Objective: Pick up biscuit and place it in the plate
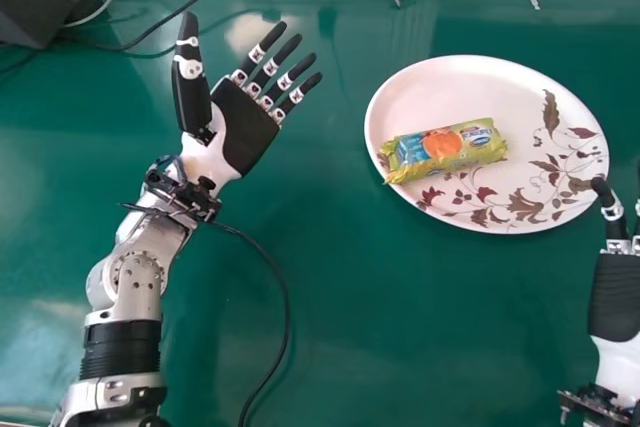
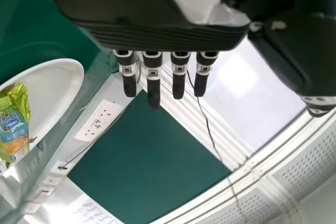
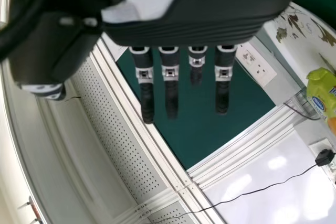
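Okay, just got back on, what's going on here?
The biscuit packet lies on the left part of the plate, and neither hand is touching it. The left hand is open over the table, left of the plate; the right hand is at the plate's right side. The placing looks done.

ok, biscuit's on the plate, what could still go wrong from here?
Two risks. The biscuit packet has one end at the left rim of the plate, so a bump might tip it off. The right robot hand sits close by the plate's right rim, open; a careless retreat could knock the plate and supply that bump.
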`<state>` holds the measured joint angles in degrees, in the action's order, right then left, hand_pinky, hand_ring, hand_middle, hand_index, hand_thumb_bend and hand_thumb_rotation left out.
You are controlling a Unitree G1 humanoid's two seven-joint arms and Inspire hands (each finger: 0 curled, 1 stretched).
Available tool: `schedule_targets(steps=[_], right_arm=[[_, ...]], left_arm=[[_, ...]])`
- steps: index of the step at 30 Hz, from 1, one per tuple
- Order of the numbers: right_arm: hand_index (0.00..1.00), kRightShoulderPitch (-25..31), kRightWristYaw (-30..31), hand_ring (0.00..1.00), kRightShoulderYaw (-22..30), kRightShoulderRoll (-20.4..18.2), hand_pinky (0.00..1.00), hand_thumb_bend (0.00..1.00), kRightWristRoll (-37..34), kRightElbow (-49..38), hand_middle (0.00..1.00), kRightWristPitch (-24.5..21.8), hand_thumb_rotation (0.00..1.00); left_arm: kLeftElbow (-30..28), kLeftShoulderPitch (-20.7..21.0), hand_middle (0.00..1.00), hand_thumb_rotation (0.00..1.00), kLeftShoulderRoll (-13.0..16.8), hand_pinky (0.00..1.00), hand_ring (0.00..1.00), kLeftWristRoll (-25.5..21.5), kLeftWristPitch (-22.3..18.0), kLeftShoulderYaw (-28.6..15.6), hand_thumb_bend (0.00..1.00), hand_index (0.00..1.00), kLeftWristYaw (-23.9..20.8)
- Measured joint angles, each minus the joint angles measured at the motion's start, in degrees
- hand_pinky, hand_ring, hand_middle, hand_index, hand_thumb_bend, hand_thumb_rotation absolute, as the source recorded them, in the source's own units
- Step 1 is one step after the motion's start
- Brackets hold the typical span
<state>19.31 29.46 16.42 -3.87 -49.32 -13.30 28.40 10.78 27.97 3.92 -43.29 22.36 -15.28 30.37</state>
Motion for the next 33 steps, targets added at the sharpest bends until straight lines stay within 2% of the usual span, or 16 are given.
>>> schedule_targets(steps=[7,17,25,33], right_arm=[[0.69,0.04,0.07,0.76,0.11,0.00,0.63,0.76,-0.76,-0.25,0.74,-0.91,0.00],[0.69,0.09,0.57,0.74,0.17,-0.02,0.61,0.78,-1.36,-0.51,0.71,-1.83,0.00],[0.66,0.37,0.86,0.72,0.18,-0.10,0.63,0.77,-1.69,-0.79,0.69,-2.01,0.00],[0.65,0.44,1.03,0.69,0.18,-0.11,0.60,0.85,-1.76,-0.80,0.68,-2.01,0.01]], left_arm=[[-0.01,-1.05,0.99,0.59,-1.46,0.97,0.90,-3.12,1.50,-2.01,1.00,0.95,-0.56],[-0.68,-2.88,0.98,0.60,-3.50,0.98,0.90,-7.45,2.26,-3.92,1.00,0.94,-0.94],[-3.09,-5.25,0.98,0.60,-5.26,0.97,0.89,-12.04,4.94,-5.99,1.00,0.94,-5.36],[-3.27,-6.48,0.97,0.59,-5.56,0.95,0.88,-14.30,5.52,-7.57,1.00,0.94,-5.79]])
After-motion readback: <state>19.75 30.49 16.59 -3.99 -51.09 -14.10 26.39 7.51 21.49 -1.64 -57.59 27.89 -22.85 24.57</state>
